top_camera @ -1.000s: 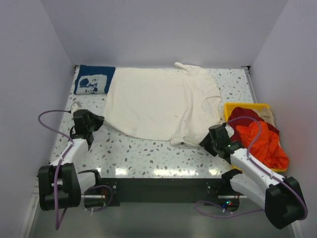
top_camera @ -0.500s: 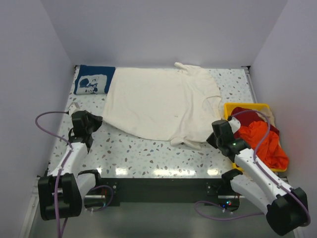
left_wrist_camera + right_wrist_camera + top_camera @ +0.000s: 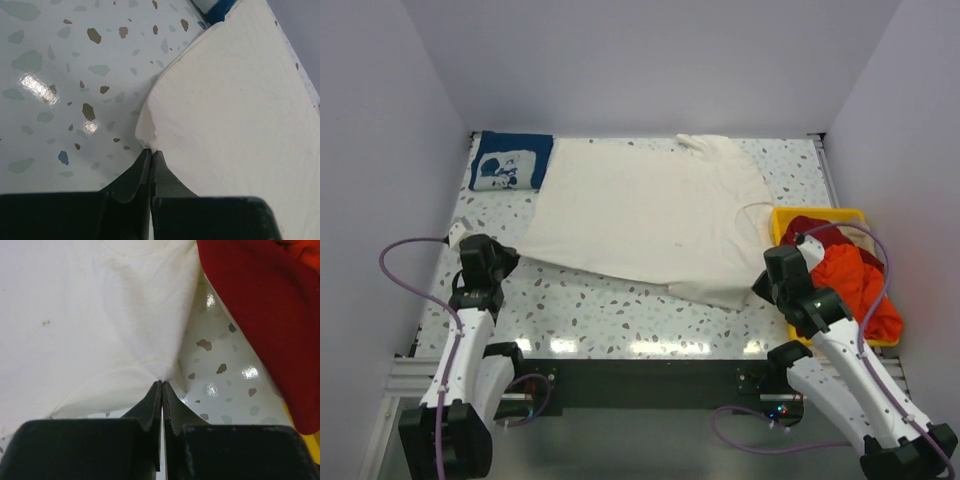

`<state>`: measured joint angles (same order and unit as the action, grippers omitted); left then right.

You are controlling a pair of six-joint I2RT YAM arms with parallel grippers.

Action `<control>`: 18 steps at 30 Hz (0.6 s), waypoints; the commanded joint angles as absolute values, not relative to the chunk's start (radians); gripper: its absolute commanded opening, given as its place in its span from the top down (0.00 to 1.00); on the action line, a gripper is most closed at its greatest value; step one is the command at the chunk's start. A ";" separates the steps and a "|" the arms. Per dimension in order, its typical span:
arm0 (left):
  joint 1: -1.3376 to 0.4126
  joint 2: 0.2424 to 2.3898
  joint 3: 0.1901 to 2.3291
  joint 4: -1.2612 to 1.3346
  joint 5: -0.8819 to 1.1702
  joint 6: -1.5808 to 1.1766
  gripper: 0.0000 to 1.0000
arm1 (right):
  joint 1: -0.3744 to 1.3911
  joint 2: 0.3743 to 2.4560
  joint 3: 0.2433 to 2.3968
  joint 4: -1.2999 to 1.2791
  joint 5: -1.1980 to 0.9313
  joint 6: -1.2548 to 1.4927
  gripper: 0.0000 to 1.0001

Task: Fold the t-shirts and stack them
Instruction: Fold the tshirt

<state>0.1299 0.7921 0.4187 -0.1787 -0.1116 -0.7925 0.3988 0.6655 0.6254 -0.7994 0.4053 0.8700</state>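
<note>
Cream t-shirt (image 3: 640,210): spread flat across centre of speckled table (image 3: 610,310); near hem slants from left edge down to lower right of top view.
Left gripper (image 3: 150,151): fingers pressed together, pinching the shirt's near-left corner, raised above the tabletop.
Right gripper (image 3: 161,385): fingers closed on the shirt's near-right corner, just beside yellow bin (image 3: 788,216).
Navy t-shirt (image 3: 508,160): folded, upper left of table, against the cream shirt's far-left edge.
Orange-red t-shirt (image 3: 855,290): bunched in the bin at right, beside dark red cloth (image 3: 820,232).
</note>
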 commanded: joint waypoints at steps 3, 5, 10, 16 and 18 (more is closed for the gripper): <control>0.132 0.782 0.474 -0.168 -0.095 -0.758 1.00 | 0.397 0.666 0.704 -0.830 0.443 0.828 1.00; 0.130 0.851 0.492 -0.124 -0.066 -0.770 1.00 | 0.397 0.719 0.730 -0.789 0.430 0.822 1.00; 0.080 1.104 0.613 -0.055 -0.092 -0.787 1.00 | 0.396 1.001 0.813 -0.669 0.474 0.781 1.00; 0.034 1.371 0.797 -0.029 -0.126 -0.802 1.00 | 0.301 1.251 0.910 -0.558 0.427 0.743 1.00; 0.031 1.423 0.851 -0.031 -0.133 -0.805 1.00 | 0.258 1.294 0.934 -0.534 0.410 0.730 1.00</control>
<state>0.0376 1.3705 0.7723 -0.0898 -0.0944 -0.7933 0.3103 1.2591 0.8673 -0.6212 0.4175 0.7650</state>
